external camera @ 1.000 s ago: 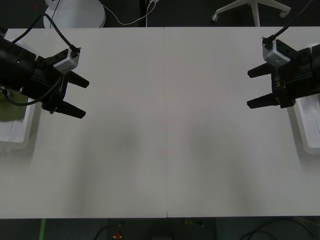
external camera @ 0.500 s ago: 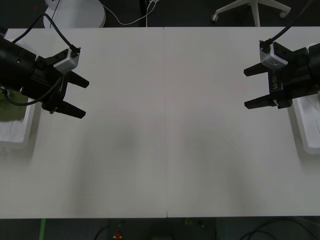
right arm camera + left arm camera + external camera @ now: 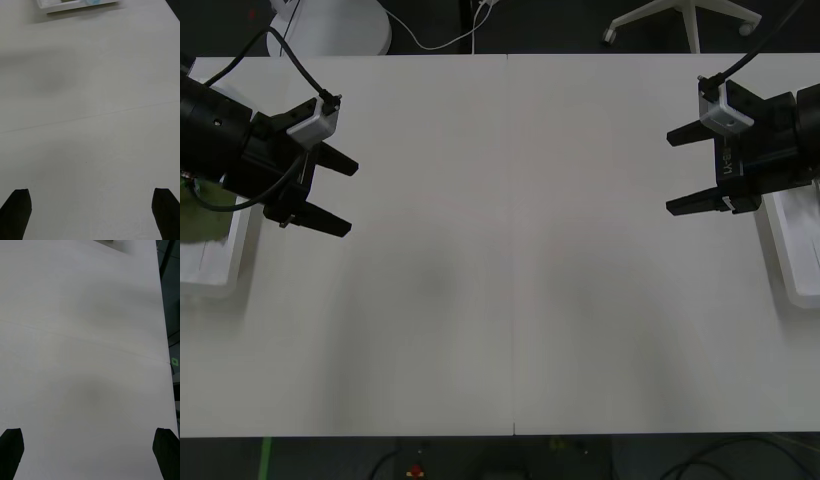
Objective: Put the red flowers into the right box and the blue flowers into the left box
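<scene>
Blue flowers show as a pale scrap inside the left box in the right wrist view, and a patch of green leaf lies in that same box at the table's left edge in the front view. The right box sits at the opposite edge, partly hidden under the right arm; no red flowers can be made out in it, so whether they are inside cannot be told.

The white table between the two boxes is bare, which suggests the sorting is done or nearly so.

The main risk from here looks small but real: either arm, hanging so close over its box, could clip the raised rim on a careless swing and shove the box toward the table edge or jostle the stems out.

The left gripper hovers above the table just inside the left box, its black fingers spread wide, holding and touching nothing. The right gripper hangs just inside the right box, fingers likewise wide apart and empty, clear of the tabletop.
</scene>
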Robot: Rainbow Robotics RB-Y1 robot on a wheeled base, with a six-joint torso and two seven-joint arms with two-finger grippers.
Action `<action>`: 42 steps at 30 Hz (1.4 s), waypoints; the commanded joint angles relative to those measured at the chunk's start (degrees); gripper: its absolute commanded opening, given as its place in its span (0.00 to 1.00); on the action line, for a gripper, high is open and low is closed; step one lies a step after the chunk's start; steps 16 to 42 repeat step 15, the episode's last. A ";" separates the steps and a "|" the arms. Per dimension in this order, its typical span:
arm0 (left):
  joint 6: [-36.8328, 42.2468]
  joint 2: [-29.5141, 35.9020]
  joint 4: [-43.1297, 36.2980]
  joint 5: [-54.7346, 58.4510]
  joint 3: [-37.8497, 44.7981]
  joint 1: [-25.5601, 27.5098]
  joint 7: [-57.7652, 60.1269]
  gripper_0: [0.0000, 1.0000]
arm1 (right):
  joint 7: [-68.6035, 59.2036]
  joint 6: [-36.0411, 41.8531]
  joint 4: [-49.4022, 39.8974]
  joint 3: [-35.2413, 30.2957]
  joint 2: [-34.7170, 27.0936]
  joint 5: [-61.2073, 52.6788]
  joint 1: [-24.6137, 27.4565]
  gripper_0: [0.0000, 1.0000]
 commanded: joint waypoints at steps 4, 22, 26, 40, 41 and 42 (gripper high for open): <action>-0.49 2.08 -0.05 0.67 0.77 -2.07 1.24 1.00 | 1.36 -0.57 -1.85 0.38 -0.73 0.96 -2.25 1.00; -0.49 2.08 -0.05 0.67 0.77 -2.07 1.24 1.00 | 1.36 -0.57 -1.85 0.38 -0.73 0.96 -2.25 1.00; -0.49 2.08 -0.05 0.67 0.77 -2.07 1.24 1.00 | 1.36 -0.57 -1.85 0.38 -0.73 0.96 -2.25 1.00; -0.49 2.08 -0.05 0.67 0.77 -2.07 1.24 1.00 | 1.36 -0.57 -1.85 0.38 -0.73 0.96 -2.25 1.00; -0.49 2.08 -0.05 0.67 0.77 -2.07 1.24 1.00 | 1.36 -0.57 -1.85 0.38 -0.73 0.96 -2.25 1.00; -0.49 2.08 -0.05 0.67 0.77 -2.07 1.24 1.00 | 1.36 -0.57 -1.85 0.38 -0.73 0.96 -2.25 1.00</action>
